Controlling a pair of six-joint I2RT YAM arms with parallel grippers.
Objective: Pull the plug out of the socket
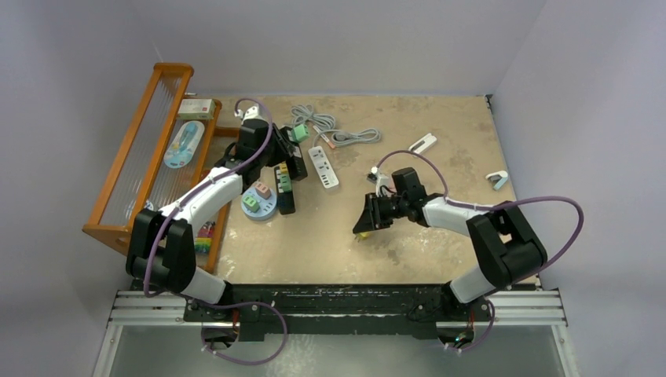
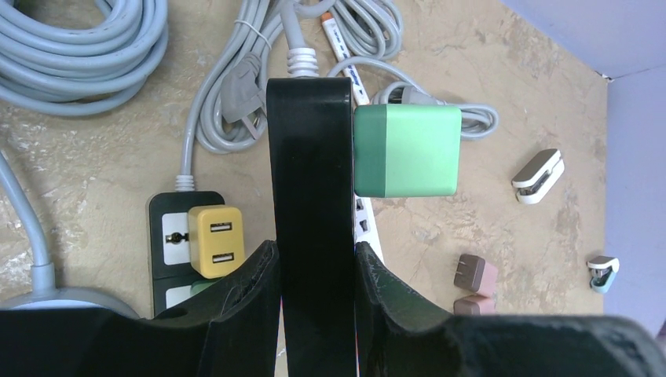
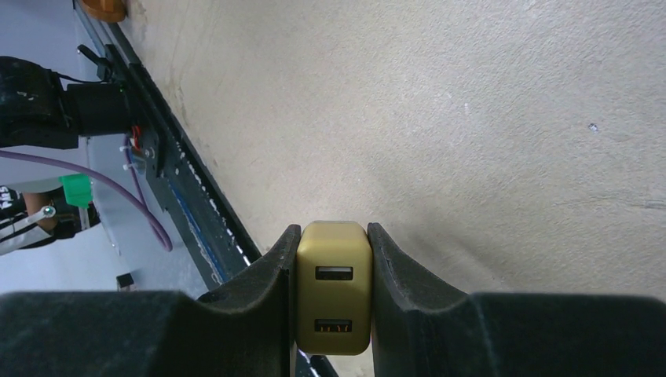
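My left gripper (image 1: 292, 161) is shut on a black power strip (image 2: 309, 157), also seen from above (image 1: 298, 155), and holds it on edge. A green plug (image 2: 407, 151) sits in the strip's right side, beyond the fingertips; it also shows in the top view (image 1: 299, 133). In the left wrist view the gripper (image 2: 314, 253) clamps the strip from both sides. My right gripper (image 3: 332, 236) is shut on a yellow two-port USB plug (image 3: 333, 287) and holds it low over bare table near the front middle (image 1: 363, 224). The plug's prongs show below the fingertips.
A second black strip (image 2: 174, 236) holds a yellow plug (image 2: 214, 241). A white strip (image 1: 323, 167), grey cables (image 1: 326, 126), a round blue socket (image 1: 259, 203), an orange rack (image 1: 149, 149), two pink plugs (image 2: 475, 275) and white clips (image 1: 422, 143) lie around.
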